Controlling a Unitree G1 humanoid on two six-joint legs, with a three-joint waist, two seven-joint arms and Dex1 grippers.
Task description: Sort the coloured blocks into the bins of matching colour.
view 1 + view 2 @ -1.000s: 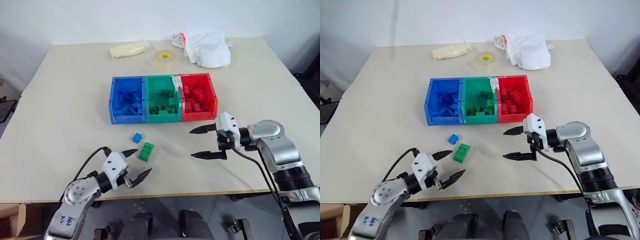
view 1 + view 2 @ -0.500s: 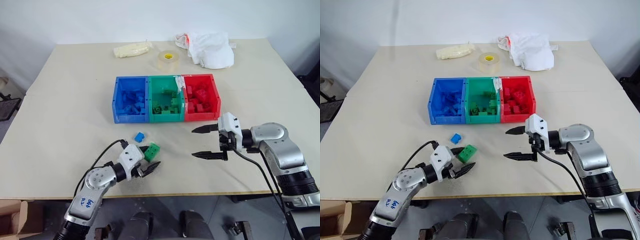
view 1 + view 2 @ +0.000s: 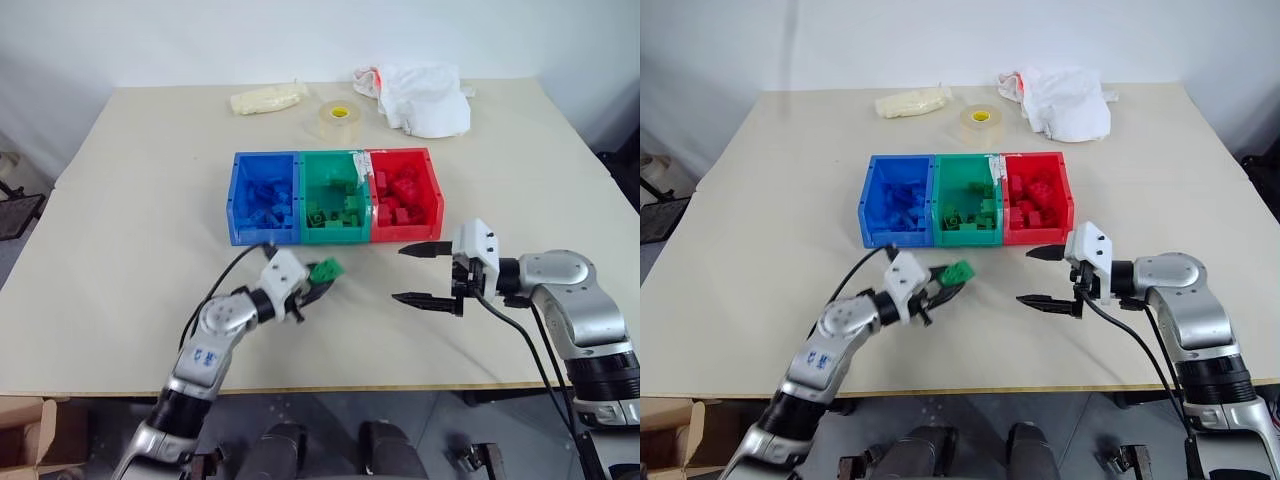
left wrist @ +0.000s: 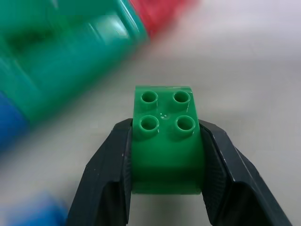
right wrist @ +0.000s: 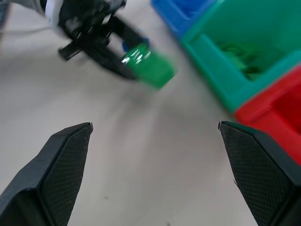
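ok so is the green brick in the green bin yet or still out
Out. The left gripper is shut on the green brick, short of the green bin.

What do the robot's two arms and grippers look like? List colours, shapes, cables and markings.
Both arms are silver-grey metal with rounded joints and black cuffs. Each wrist carries a white block. The left gripper and right gripper each have two black, tapered, pointed fingers with textured inner pads. A black cable loops along each forearm. Blue handwriting marks the left arm.
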